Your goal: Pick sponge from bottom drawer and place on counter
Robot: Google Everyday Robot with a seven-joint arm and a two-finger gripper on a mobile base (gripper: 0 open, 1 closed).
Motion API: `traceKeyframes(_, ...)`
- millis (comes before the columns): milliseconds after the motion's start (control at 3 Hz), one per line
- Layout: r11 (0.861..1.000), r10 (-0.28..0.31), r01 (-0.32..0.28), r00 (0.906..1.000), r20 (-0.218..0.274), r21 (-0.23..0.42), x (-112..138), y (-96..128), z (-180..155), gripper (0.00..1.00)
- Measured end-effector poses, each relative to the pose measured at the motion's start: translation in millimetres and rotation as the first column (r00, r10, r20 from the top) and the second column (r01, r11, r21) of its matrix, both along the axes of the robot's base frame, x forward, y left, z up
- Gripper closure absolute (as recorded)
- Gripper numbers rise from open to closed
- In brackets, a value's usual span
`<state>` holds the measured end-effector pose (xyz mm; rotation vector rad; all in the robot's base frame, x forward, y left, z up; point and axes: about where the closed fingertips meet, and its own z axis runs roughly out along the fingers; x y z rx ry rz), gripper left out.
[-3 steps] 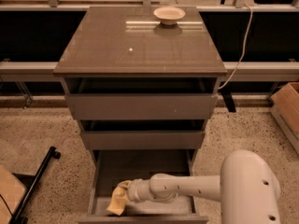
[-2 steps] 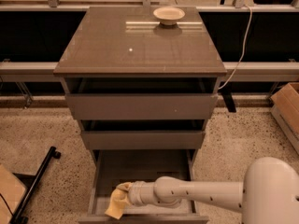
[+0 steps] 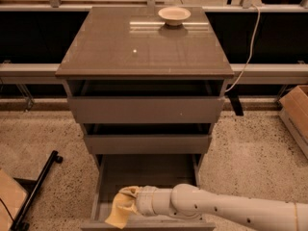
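Note:
The bottom drawer (image 3: pixel 144 172) is pulled out at the foot of the cabinet. My white arm reaches in from the lower right. The gripper (image 3: pixel 131 202) is at the drawer's front left, shut on the tan-yellow sponge (image 3: pixel 120 211), which hangs from it over the drawer's front edge. The counter (image 3: pixel 120 42) is the glossy grey-brown top with a small white dot.
A pale round bowl (image 3: pixel 174 15) sits at the back of the counter. The two upper drawers (image 3: pixel 147 110) stand slightly open. A black bar (image 3: pixel 36 189) lies on the floor at left, a cardboard box (image 3: pixel 296 114) at right, a white cable (image 3: pixel 245 57) behind.
The arm has shifted: its bulky part has moved out of frame to the right. The gripper and sponge have drawn slightly toward the drawer's front edge.

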<state>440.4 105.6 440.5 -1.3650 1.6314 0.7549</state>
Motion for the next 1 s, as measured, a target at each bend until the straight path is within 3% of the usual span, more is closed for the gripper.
traceKeyframes(667, 1.0, -0.009, 0.008, 0.9958, 0.091, 0.012, 6, -31, 149, 1.0)
traceKeyframes(1000, 1.0, 0.006, -0.004, 0.9924, 0.123, -0.019, 7, -36, 174, 1.0)
